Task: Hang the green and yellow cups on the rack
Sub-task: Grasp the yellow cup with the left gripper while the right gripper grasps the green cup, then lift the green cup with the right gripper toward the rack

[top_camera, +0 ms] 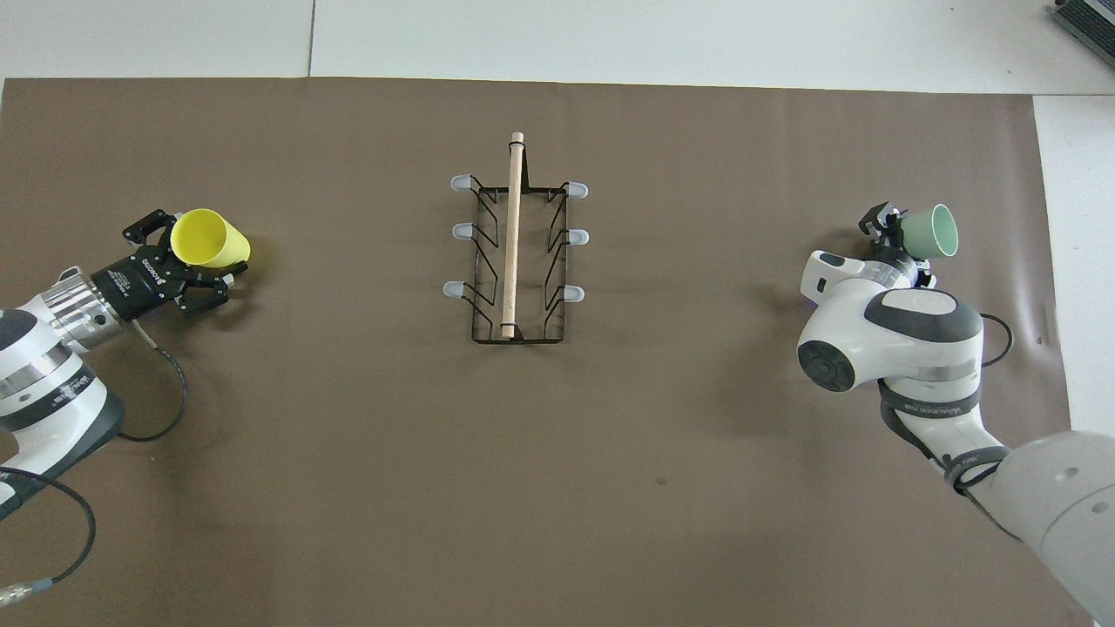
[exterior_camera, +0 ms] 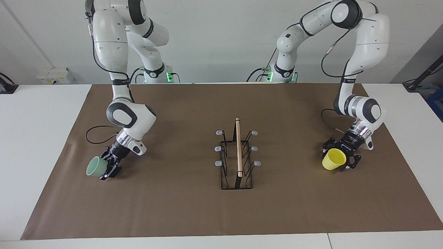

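Observation:
The black wire rack (exterior_camera: 246,152) with its wooden rod stands mid-mat; it also shows in the overhead view (top_camera: 550,248). All its grey-tipped prongs are bare. My left gripper (exterior_camera: 341,155) is open around the yellow cup (exterior_camera: 333,160), which lies on its side on the mat toward the left arm's end. In the overhead view the gripper (top_camera: 187,257) and the yellow cup (top_camera: 209,239) show the same. My right gripper (exterior_camera: 110,167) is shut on the pale green cup (exterior_camera: 95,166), lying on its side on the mat toward the right arm's end; the overhead view shows gripper (top_camera: 888,228) and cup (top_camera: 930,231).
A brown mat (exterior_camera: 180,207) covers most of the white table. Cables hang from both wrists, one beside the right arm (exterior_camera: 91,133) and one by the left arm (top_camera: 165,392). The mat lies bare between each cup and the rack.

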